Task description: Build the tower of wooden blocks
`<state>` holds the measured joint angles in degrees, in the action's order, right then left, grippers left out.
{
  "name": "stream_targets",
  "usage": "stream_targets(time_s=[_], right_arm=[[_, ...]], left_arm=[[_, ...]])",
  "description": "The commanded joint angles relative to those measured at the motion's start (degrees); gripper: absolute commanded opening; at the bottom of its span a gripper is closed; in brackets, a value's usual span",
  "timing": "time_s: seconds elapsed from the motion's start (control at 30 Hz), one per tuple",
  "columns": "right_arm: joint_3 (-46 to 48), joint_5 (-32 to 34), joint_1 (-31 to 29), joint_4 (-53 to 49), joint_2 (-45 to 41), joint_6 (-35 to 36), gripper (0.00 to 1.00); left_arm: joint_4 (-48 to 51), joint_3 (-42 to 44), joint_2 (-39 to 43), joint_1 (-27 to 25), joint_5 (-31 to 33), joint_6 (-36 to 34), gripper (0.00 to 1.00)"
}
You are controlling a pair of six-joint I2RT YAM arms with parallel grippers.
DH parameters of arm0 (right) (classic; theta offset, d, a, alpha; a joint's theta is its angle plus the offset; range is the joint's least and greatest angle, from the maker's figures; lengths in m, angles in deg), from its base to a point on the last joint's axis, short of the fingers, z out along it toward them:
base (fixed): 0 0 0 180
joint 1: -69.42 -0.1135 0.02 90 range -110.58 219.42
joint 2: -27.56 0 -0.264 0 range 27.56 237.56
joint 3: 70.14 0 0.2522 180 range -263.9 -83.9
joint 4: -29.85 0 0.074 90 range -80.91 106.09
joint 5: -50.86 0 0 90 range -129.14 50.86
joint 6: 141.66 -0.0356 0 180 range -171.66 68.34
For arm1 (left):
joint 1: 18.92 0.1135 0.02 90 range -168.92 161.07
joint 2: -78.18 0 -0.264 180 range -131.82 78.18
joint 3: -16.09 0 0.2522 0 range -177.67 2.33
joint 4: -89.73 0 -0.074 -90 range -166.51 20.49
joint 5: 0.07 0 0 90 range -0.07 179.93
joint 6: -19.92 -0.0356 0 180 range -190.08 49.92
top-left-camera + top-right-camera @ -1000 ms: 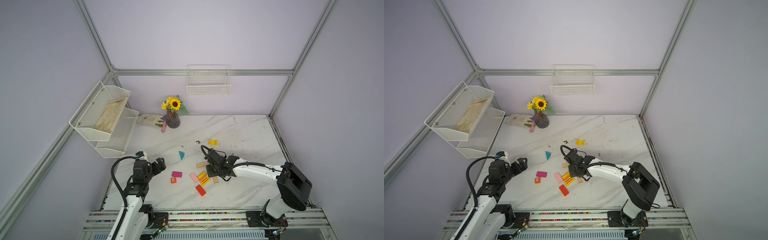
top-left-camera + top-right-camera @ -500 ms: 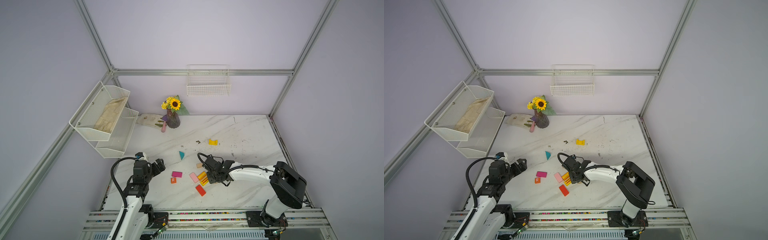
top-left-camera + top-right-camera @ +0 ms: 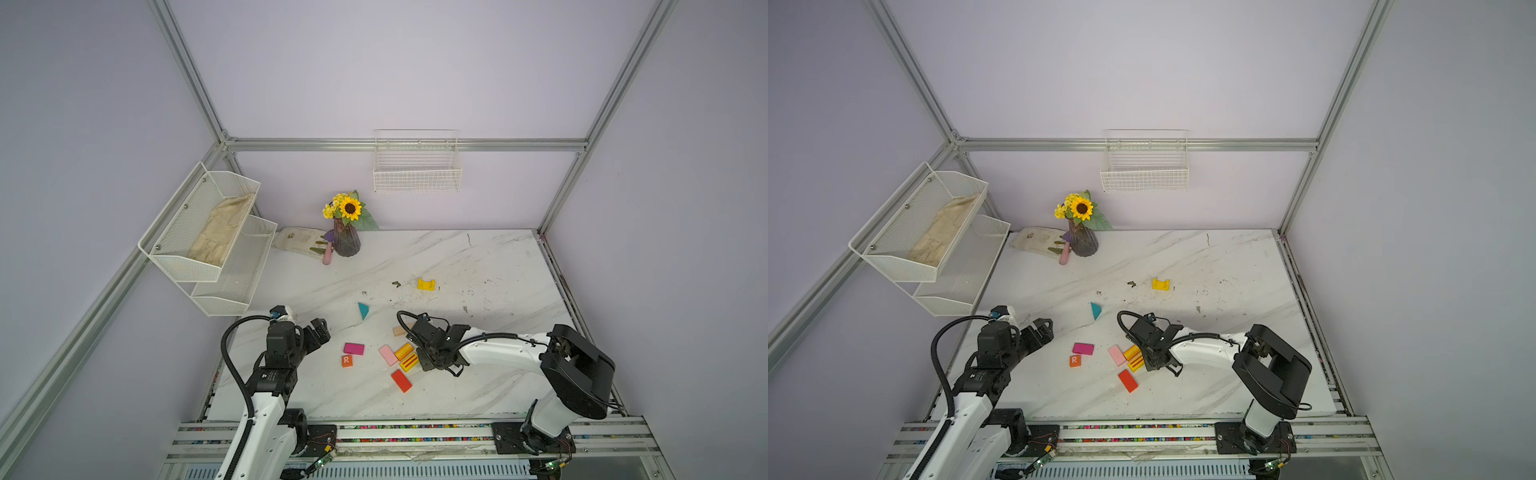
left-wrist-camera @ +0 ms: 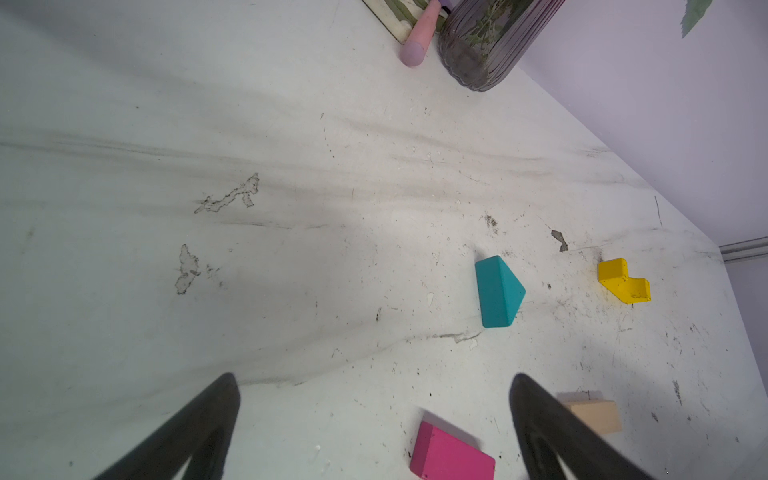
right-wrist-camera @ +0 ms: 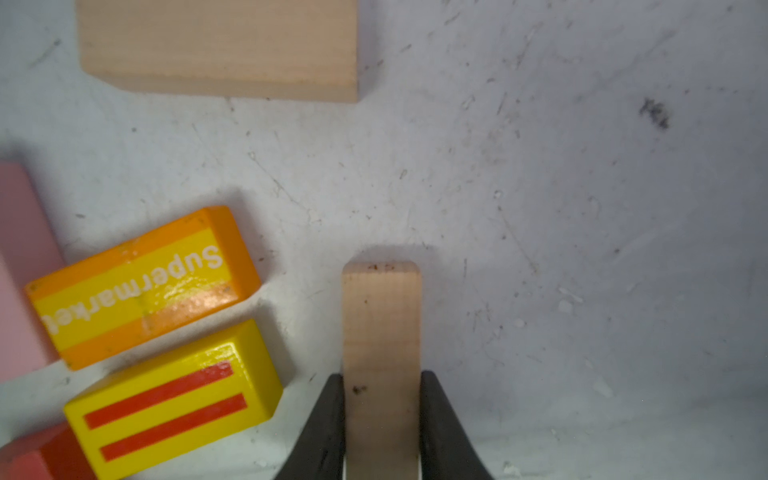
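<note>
The wood blocks lie scattered flat on the marble table and no tower is in view. My right gripper (image 5: 381, 378) is shut on a narrow tan block (image 5: 381, 320) beside a yellow striped block (image 5: 174, 399) and an orange "Supermarket" block (image 5: 141, 286). In both top views it (image 3: 424, 360) sits low by that cluster, with a pink slab (image 3: 387, 355), a red slab (image 3: 401, 380) and a larger tan block (image 3: 399, 331) close by. A magenta slab (image 3: 353, 348), an orange R cube (image 3: 346, 360), a teal triangle (image 3: 363, 310) and a yellow notched piece (image 3: 426, 284) lie apart. My left gripper (image 4: 374, 380) hangs open over bare table.
A purple vase of flowers (image 3: 346, 241), a pink-handled tool (image 3: 328, 254) and a folded cloth (image 3: 296, 240) stand at the back left. White mesh shelves (image 3: 208, 232) jut from the left wall. A wire basket (image 3: 417, 166) hangs on the back wall.
My right gripper has shifted only a little beside the yellow blocks and shut on the narrow tan block. The left arm has not moved.
</note>
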<state>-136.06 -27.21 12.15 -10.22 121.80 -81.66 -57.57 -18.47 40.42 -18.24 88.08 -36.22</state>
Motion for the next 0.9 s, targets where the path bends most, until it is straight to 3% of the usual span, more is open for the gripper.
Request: stream_targets(time_s=[0.0,0.2,0.33,0.53,0.73,0.8,0.87], right_arm=[[-0.91,2.18,-0.20,-0.64,-0.90,-1.31,0.22],[-2.35,10.12,0.75,-0.74,-3.92,-2.60,0.11],[-2.87,9.89,7.31,1.81,-2.26,-4.01,0.00],[-6.69,0.48,10.28,8.42,3.65,-0.54,0.05],[-12.89,0.75,10.32,4.62,12.02,0.91,0.05],[-13.70,0.87,10.30,3.95,12.88,1.16,0.09],[-13.54,1.98,10.26,3.76,12.86,1.19,0.21]], left_arm=[[-0.62,-1.37,0.66,-0.16,0.45,0.74,1.00],[-0.68,-1.17,1.11,-0.16,0.85,0.90,1.00],[-0.75,-1.39,0.91,-0.14,-0.25,0.72,1.00],[-1.14,-0.87,2.15,-0.15,-0.25,0.72,1.00],[-1.36,-0.64,2.52,-0.16,-0.80,0.54,1.00],[-1.32,-0.65,2.60,-0.12,-0.61,0.64,1.00],[-1.27,-0.75,2.34,-0.16,-0.92,0.59,1.00]])
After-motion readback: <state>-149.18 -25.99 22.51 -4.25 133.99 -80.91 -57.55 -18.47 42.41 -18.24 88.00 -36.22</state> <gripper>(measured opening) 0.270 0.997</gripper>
